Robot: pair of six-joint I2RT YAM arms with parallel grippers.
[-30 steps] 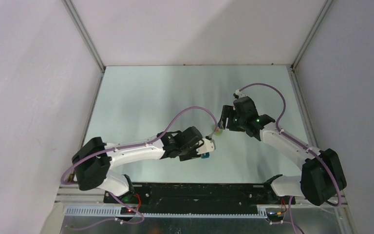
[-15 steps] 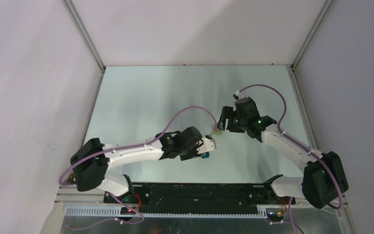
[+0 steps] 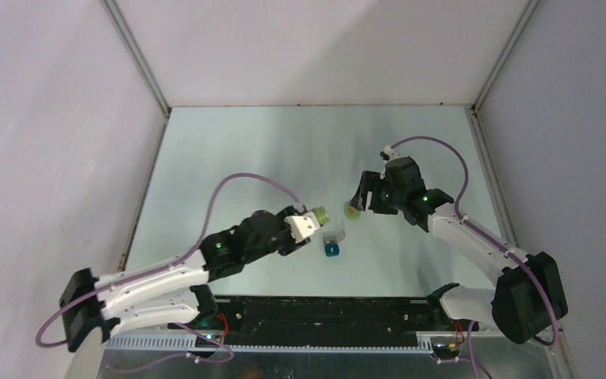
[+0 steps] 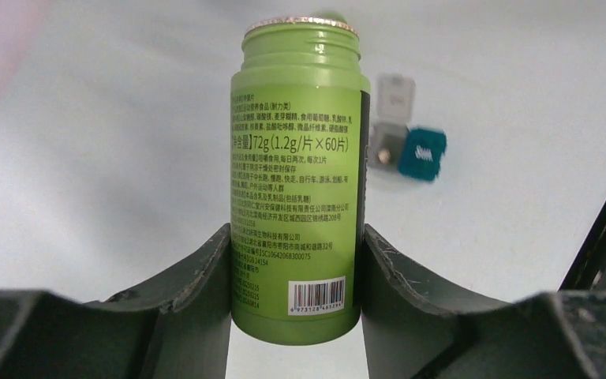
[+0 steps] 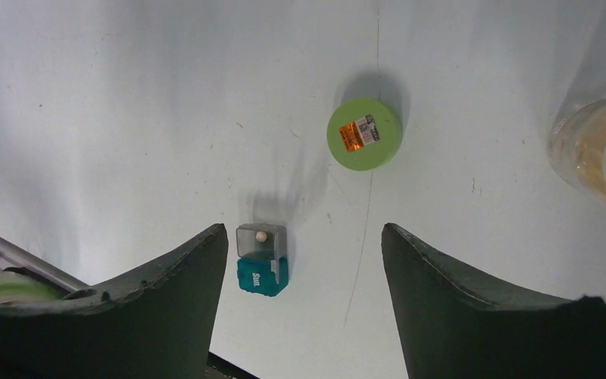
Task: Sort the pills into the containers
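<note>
Left tool [image 4: 296,237] grasps the uncapped lime-green cylindrical plastic bottle [image 4: 296,158], probably steadying it for filling. Right tool [image 5: 304,230], released, hovers over the round green cap [image 5: 364,133] on the bench [image 5: 126,95].

The table [image 3: 229,150] is boxed in by the left wall [image 3: 47,158], the back wall [image 3: 316,47] and the right wall [image 3: 568,118], so the ways in are from above or over the near edge. Its far half and left side lie open. The middle is crowded. The green cap [image 5: 364,133] lies flat below the wide-spread right pincer [image 5: 304,237], and the teal pill box [image 5: 261,260], lid flipped open, sits nearer, with a lane of bare table between them. The left pincer [image 4: 296,233], clamped on the green bottle [image 4: 296,158], hangs just left of the box. A pale bottle [image 5: 600,150] stands well apart from the cap.
</note>
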